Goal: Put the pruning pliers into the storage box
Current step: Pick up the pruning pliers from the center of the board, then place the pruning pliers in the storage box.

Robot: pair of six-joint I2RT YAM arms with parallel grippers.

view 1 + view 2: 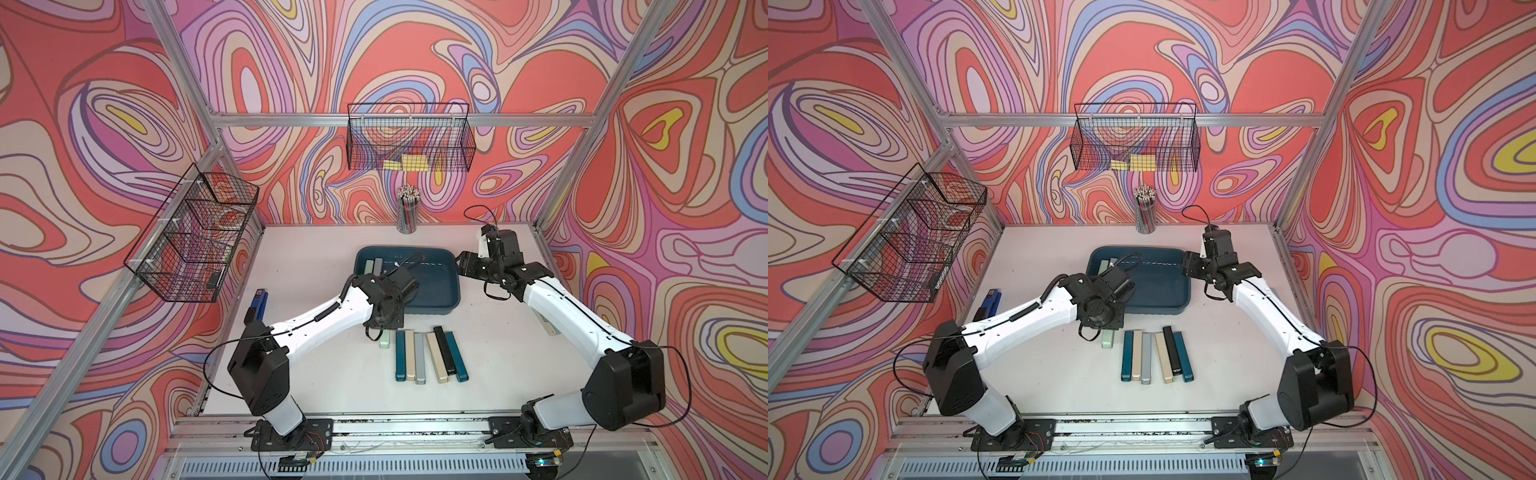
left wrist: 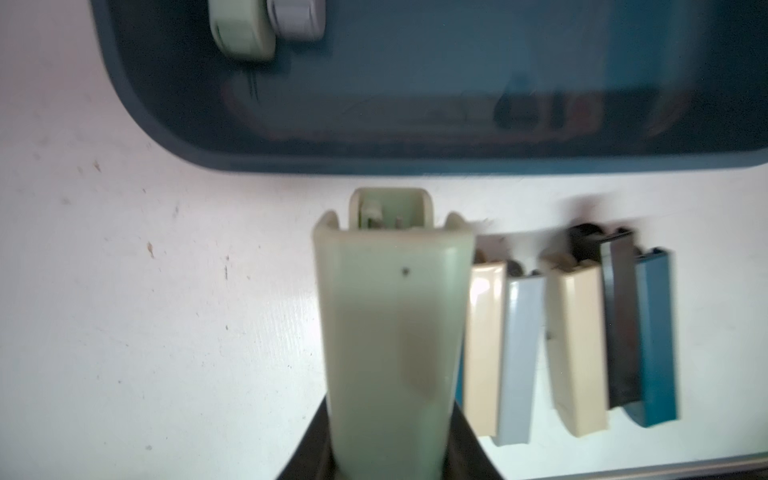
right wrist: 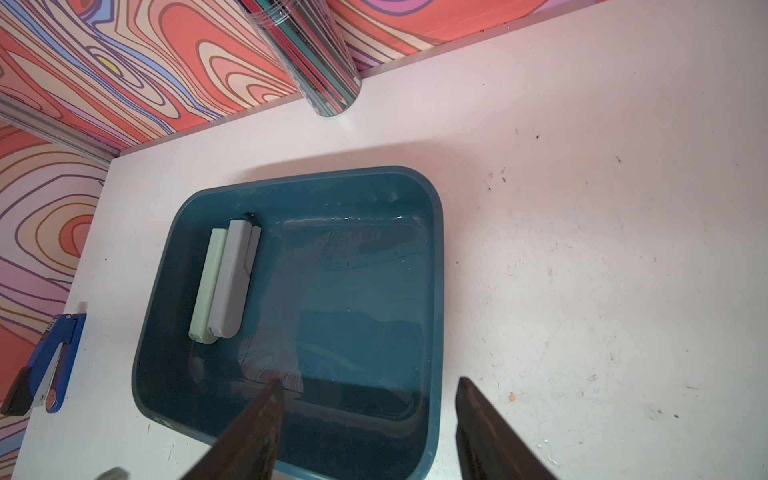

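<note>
The left hand (image 2: 390,457) is clamped tight around the middle of a pale green pliers (image 2: 395,324), with the storage box (image 2: 291,164) just ahead. Held near its middle, it could catch the rim, or drag the 6 other pliers (image 2: 573,345) alongside.

Robot test cell in a laboratory setting.
A left arm (image 1: 316,320) and a right arm (image 1: 569,307), bolted to a base rail (image 1: 415,428), face a white tabletop (image 1: 316,257) enclosed by an aluminium extrusion frame (image 1: 291,119) and printed swirl-pattern wall panels (image 1: 104,104). Wire mesh baskets (image 1: 409,141) hang from the frame.
</note>
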